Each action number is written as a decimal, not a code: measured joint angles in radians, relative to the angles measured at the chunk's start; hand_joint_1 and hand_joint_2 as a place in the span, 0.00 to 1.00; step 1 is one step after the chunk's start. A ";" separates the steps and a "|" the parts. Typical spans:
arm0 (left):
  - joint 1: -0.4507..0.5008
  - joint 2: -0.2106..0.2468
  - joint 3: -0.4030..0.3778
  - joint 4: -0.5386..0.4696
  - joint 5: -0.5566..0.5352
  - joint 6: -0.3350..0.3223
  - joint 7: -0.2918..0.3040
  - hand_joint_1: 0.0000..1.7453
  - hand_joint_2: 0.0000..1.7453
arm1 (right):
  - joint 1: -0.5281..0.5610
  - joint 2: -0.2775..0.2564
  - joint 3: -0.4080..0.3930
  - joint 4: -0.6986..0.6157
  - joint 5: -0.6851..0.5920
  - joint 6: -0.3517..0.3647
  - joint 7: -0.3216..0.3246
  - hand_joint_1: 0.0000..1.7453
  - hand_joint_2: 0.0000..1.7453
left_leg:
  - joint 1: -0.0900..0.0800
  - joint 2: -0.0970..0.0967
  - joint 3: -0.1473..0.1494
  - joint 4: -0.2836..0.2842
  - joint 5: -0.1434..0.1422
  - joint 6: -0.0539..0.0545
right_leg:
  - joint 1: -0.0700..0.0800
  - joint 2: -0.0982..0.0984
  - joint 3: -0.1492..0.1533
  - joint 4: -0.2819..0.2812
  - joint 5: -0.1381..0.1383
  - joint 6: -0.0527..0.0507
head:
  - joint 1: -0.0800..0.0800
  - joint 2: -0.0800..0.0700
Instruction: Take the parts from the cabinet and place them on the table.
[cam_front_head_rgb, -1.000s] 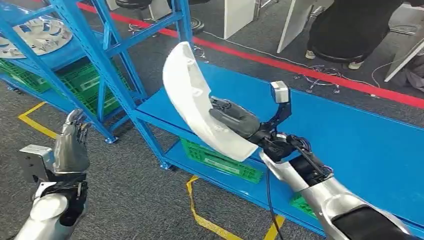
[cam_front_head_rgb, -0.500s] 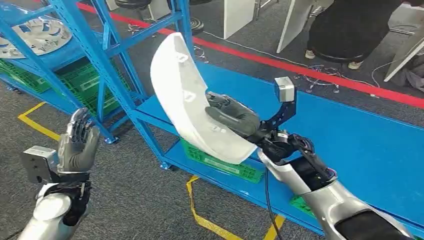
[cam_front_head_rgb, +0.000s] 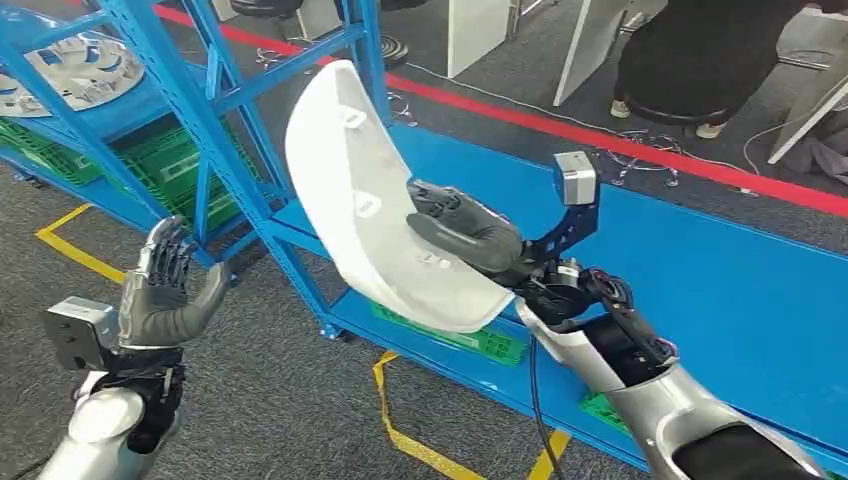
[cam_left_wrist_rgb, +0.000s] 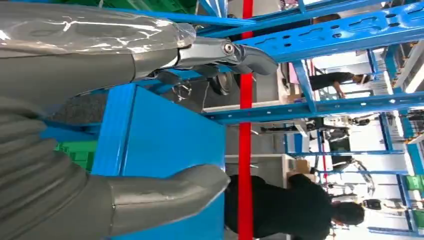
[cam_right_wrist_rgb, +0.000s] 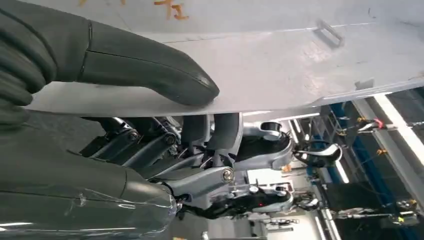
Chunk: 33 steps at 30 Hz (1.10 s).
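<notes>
White curved part held aloft by right hand above blue table.

white part, blue table, green crates

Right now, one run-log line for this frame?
right hand: holds white part above blue table | left hand: open, raised | placement: pending

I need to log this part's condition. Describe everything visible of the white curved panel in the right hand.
The white curved panel looks like moulded plastic: a long crescent shell with small raised clips on its inner face. It is held in the air, tilted, its upper end beside the blue rack post, over the blue table's edge. The right hand grips its lower part, thumb pressed flat on the inner face.
</notes>
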 joint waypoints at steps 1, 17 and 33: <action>0.000 0.000 0.000 0.000 0.000 0.000 0.000 0.00 1.00 | 0.000 0.000 0.000 -0.002 0.001 -0.002 0.000 1.00 1.00 | 0.000 0.000 0.000 0.000 0.000 0.000 | 0.000 0.000 0.000 0.000 0.000 0.000 | 0.000 0.000; -0.001 -0.007 0.000 -0.001 -0.007 0.008 0.019 0.00 1.00 | 0.019 -0.009 0.012 -0.053 -0.010 -0.038 0.021 1.00 1.00 | 0.000 0.000 0.000 0.000 0.000 0.000 | 0.000 0.000 0.000 0.000 0.000 0.000 | 0.000 0.000; 0.002 -0.007 0.000 -0.007 -0.004 0.048 0.016 0.00 1.00 | 0.018 -0.012 0.013 -0.057 -0.037 -0.091 0.020 1.00 1.00 | 0.000 0.000 0.000 0.000 0.000 0.000 | 0.000 0.000 0.000 0.000 0.000 0.000 | 0.000 0.000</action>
